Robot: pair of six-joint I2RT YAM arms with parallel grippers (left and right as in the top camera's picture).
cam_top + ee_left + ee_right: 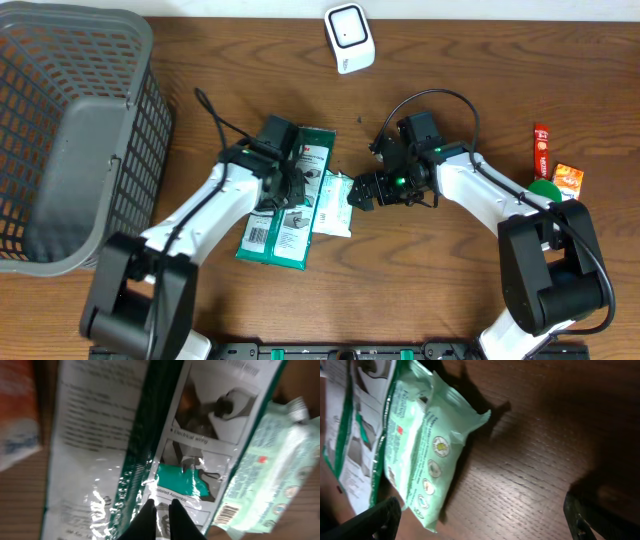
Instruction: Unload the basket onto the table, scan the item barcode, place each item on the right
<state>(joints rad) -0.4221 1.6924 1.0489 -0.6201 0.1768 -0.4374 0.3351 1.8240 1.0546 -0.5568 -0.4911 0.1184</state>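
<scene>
My left gripper [161,506] moves nearly closed above the green-and-white package [200,435], while my right gripper [485,522] hangs spread wide beside the wipes pack [425,450].

Brown wooden worktop [450,290] bearing a grey basket [150,110], white scanner [349,37], green-and-white packet [290,235] touching a pale green wipes pack [332,205], red sachet [541,147] and orange packet [568,177].

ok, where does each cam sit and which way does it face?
Overhead: above brown wooden table, facing down; both arms, left gripper, right gripper.
Left wrist: on left arm, facing green-and-white printed plastic packet; own fingers close together.
Right wrist: on right arm, facing pale green soft wipes pack; own fingers wide apart.
All three share both packs.
</scene>
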